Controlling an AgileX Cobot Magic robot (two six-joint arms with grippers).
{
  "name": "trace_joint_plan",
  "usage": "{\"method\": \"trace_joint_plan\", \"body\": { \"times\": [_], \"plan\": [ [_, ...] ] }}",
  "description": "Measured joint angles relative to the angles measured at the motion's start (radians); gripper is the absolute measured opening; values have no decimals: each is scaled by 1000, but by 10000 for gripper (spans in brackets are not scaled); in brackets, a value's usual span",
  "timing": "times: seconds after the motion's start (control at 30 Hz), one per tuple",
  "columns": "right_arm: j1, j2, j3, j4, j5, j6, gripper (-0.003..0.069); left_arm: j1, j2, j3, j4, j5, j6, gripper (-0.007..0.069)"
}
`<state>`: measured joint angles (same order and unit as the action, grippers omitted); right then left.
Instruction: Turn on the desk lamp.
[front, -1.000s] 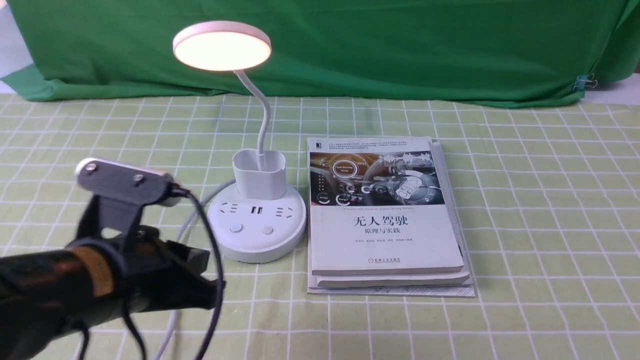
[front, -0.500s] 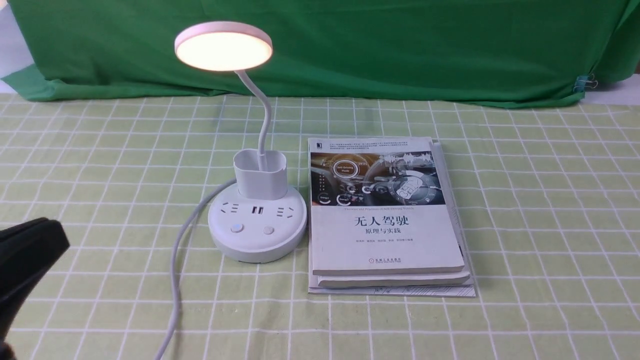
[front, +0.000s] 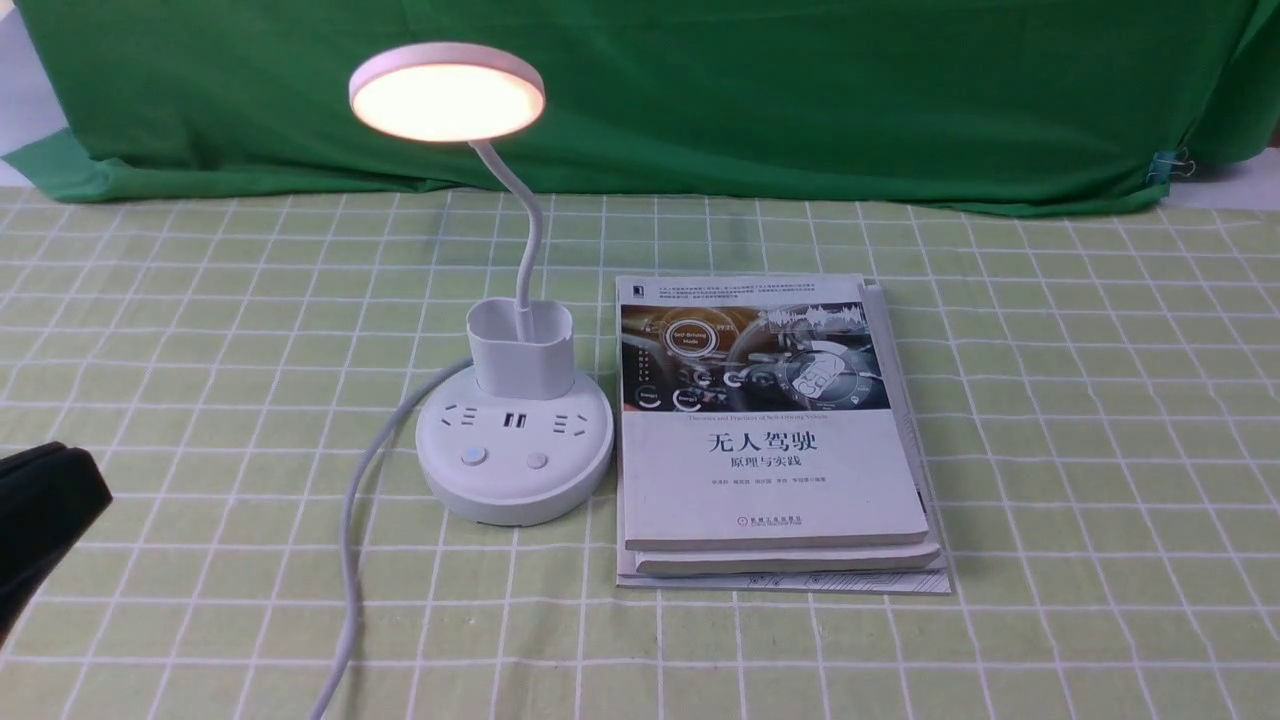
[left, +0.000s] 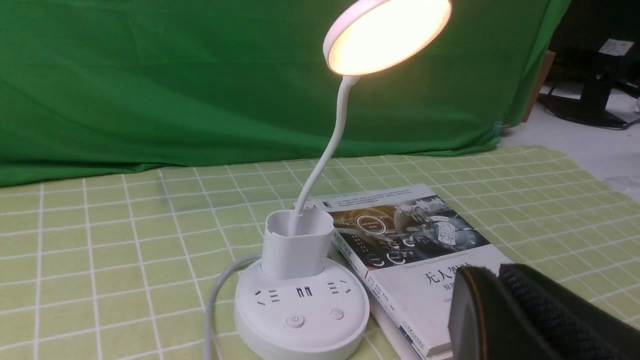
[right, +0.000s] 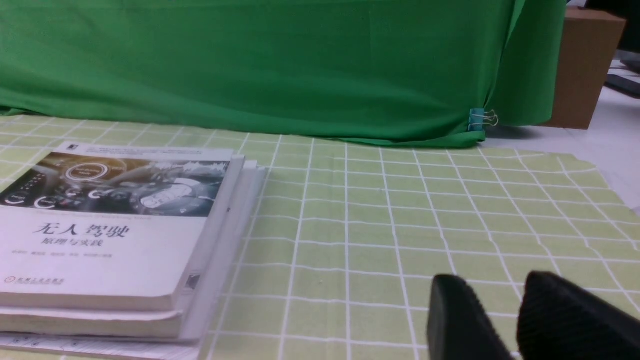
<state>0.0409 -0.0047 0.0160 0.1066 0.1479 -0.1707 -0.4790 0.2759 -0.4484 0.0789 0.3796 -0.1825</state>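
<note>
the desk lamp (front: 512, 440) stands lit mid-bench, touching the books (front: 775, 440) at its 3 o'clock. from your left end effector (front: 45, 510), the nearer one, it lies toward 2 o'clock. left fingers look closed and empty; the right end effector (right: 505, 320) is slightly parted, empty. since a second ago the left arm has withdrawn.

The white plastic desk lamp (front: 512, 440) stands upright on the table, its flat round disc head (front: 447, 92) glowing warm and tilted slightly toward the camera. A thin bendy neck (front: 525, 235) rises from the pen cup (front: 521, 350) on the round base, which shows sockets and two buttons (front: 473, 457). Its white cord (front: 350, 540) trails toward the near edge.
</note>
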Motion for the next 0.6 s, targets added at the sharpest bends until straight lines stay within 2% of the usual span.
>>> {"method": "trace_joint_plan", "body": {
  "times": [0.23,0.37,0.53,0.6],
  "plan": [
    [0,0,0,0,0,0,245,0,0,23,-3,-21,1,19],
    [0,0,0,0,0,0,245,44,0,63,62,-49,22,19],
    [0,0,0,0,0,0,245,218,-5,134,84,-155,87,19],
    [0,0,0,0,0,0,245,326,-31,192,86,-194,93,19]
  ]
}}
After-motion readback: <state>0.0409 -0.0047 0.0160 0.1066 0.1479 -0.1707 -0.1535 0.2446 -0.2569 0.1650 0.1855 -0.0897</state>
